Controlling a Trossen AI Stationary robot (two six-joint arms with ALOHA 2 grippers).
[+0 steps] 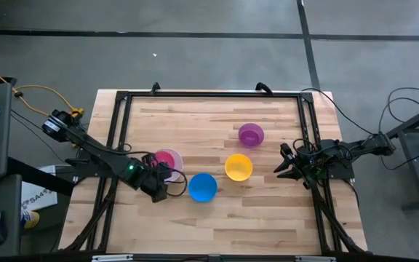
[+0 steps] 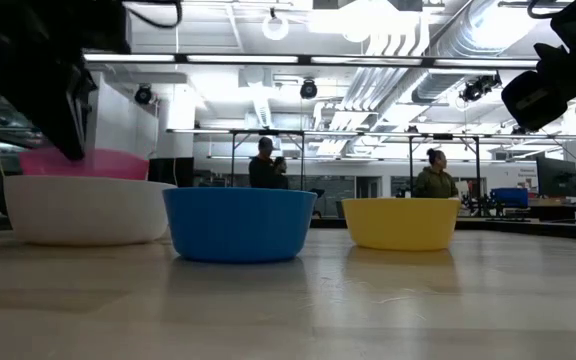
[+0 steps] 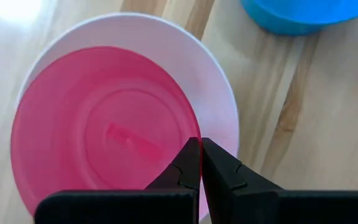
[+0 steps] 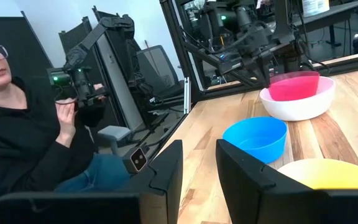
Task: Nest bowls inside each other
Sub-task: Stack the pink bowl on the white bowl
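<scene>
The pink bowl (image 3: 98, 137) sits inside the white bowl (image 3: 219, 93) at the table's left middle, its rim standing above the white rim (image 2: 83, 185). My left gripper (image 3: 201, 152) is shut on the pink bowl. The blue bowl (image 1: 202, 187), yellow bowl (image 1: 238, 167) and purple bowl (image 1: 251, 135) each stand upright on their bases on the wood. My right gripper (image 4: 197, 168) is open and holds nothing, level at the table's right edge and pointing toward the bowls. My left gripper pinches the pink bowl's rim (image 3: 194, 134) on the side toward the blue bowl, one finger inside the bowl and one outside it. The fingers slant steeply down from above. The bowl stays upright with its lower part inside the white bowl; whether its bottom rests there is hidden.
A black frame (image 1: 122, 98) runs around the wooden tabletop. Bare wood lies along the far side and the near edge. Beyond the table a person (image 4: 17, 118) sits holding a hand controller, and other people (image 2: 268, 165) stand far off.
</scene>
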